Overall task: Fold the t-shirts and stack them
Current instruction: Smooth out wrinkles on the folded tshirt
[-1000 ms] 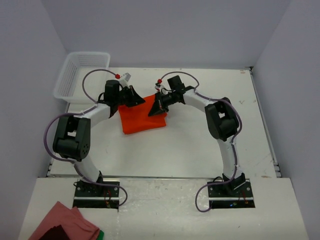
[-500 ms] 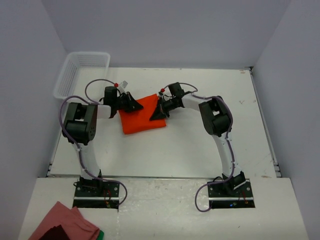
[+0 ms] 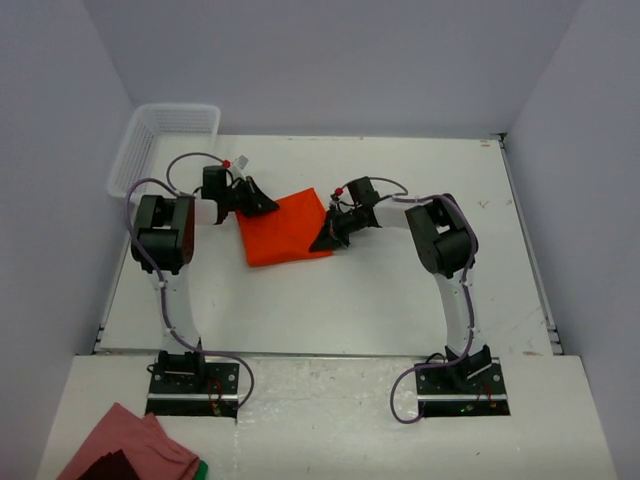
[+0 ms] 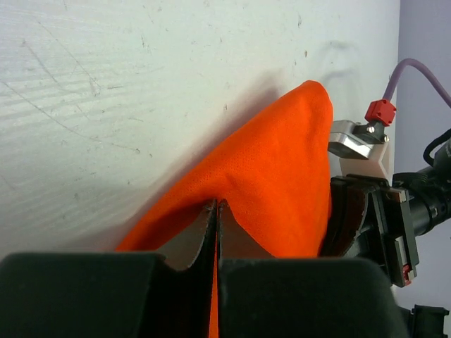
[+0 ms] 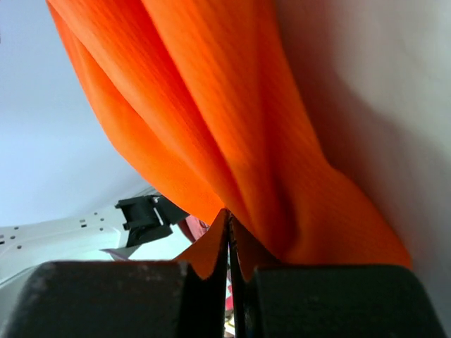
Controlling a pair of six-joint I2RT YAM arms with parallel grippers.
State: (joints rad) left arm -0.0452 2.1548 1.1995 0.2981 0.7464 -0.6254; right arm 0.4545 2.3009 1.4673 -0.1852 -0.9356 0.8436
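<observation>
A bright orange-red t-shirt (image 3: 285, 229) lies folded in a rough square on the white table, in the middle of the top view. My left gripper (image 3: 262, 203) is shut on the t-shirt's upper left edge; the left wrist view shows its jaws (image 4: 217, 205) pinching the orange fabric (image 4: 275, 183). My right gripper (image 3: 326, 240) is shut on the t-shirt's right edge; the right wrist view shows its jaws (image 5: 227, 215) pinching a hanging fold of the t-shirt (image 5: 211, 113).
A white mesh basket (image 3: 160, 150) stands at the table's far left corner. A pink-red cloth (image 3: 125, 448) lies on the near shelf at the bottom left, beside the left arm's base. Grey walls enclose the table.
Both arms have lowered towards the table. The left gripper moved left and the right gripper moved right and nearer, spreading the t-shirt's top edge out flatter.
</observation>
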